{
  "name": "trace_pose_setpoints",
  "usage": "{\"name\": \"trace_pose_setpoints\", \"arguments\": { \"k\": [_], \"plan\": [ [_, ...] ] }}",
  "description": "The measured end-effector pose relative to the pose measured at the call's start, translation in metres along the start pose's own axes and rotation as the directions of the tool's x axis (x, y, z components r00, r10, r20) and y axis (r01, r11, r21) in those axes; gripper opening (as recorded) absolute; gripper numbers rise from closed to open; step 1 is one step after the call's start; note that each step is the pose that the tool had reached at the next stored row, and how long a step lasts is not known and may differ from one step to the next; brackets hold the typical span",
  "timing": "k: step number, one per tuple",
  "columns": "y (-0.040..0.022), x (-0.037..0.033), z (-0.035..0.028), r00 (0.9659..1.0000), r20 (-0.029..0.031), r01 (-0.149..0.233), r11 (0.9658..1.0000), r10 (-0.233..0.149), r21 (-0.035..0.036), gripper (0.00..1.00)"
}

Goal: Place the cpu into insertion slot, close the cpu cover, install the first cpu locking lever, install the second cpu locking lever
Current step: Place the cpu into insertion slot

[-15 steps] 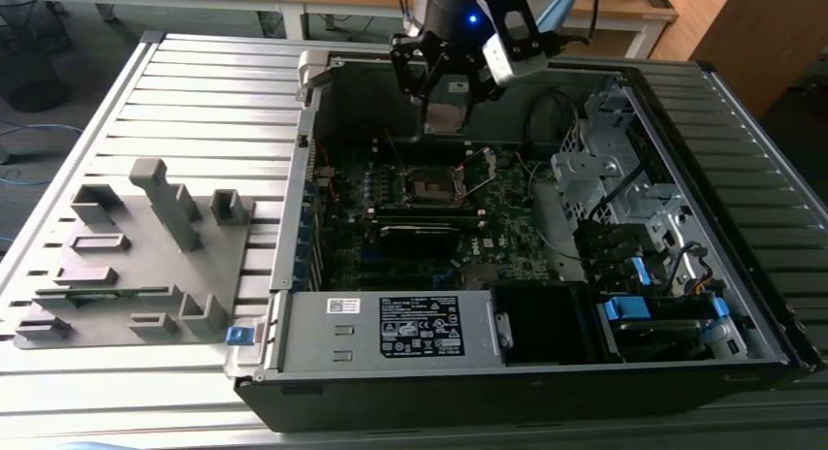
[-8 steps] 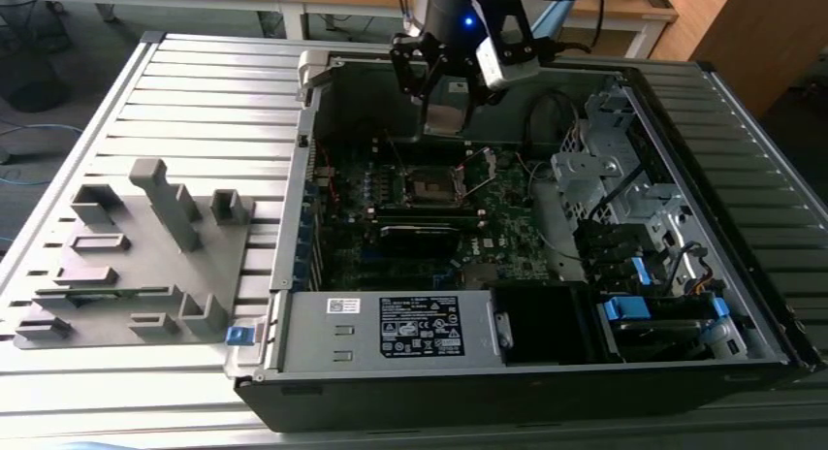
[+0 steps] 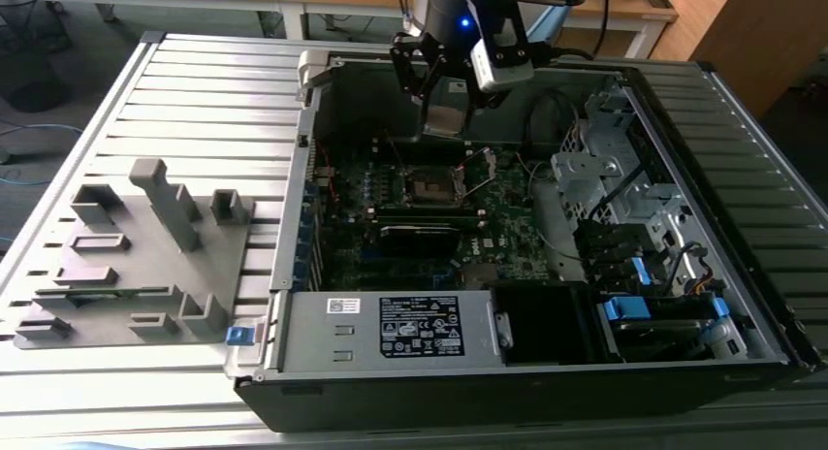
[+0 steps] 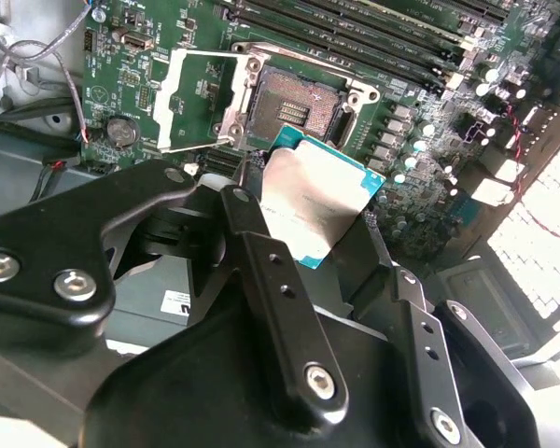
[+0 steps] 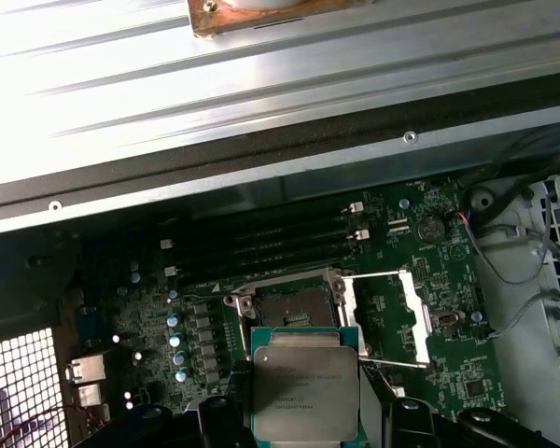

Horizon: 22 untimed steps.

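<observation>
Hand [image 3: 447, 118] clamped on the cpu [image 4: 313, 201], fingers [image 4: 247, 219] on two opposite edges, metal top showing in both wrist views. Cpu held in the air over the motherboard [image 3: 388, 256], apart from the socket [image 5: 285, 313]. In the exterior view the hand sits at 12 o'clock from the socket. Socket contacts exposed. Cover [image 5: 392, 317] swung open, lying just beside the socket.

One cpu [image 5: 305, 392], one cpu cover [image 5: 416, 317].
</observation>
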<state>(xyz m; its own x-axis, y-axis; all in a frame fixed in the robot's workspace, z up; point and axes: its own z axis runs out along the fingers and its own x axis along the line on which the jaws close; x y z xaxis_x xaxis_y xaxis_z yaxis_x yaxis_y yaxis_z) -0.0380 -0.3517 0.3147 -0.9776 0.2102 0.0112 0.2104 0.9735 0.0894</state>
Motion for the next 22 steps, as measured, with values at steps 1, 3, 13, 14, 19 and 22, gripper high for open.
{"name": "trace_pose_setpoints", "arguments": {
  "k": [1, 3, 13, 14, 19, 22],
  "plan": [
    [0.0, 0.0, 0.0001, 1.0, 0.0, 0.0, 1.0, 0.0, 0.0001, 0.54],
    [0.0, 0.0, 0.0007, 1.0, 0.0001, 0.0, 1.0, 0.0, -0.0002, 0.54],
    [-0.0002, 0.0, 0.0018, 1.0, 0.0, 0.0, 1.0, 0.0, -0.0001, 0.54],
    [-0.0002, 0.0, 0.0019, 1.0, 0.0, 0.0, 1.0, 0.0, -0.0002, 0.54],
    [-0.0002, 0.0, 0.0019, 1.0, 0.0002, -0.003, 1.0, 0.003, -0.0001, 0.54],
    [-0.0002, 0.0, 0.0021, 0.9999, 0.001, -0.011, 0.9999, 0.011, -0.0003, 0.54]
  ]
}}
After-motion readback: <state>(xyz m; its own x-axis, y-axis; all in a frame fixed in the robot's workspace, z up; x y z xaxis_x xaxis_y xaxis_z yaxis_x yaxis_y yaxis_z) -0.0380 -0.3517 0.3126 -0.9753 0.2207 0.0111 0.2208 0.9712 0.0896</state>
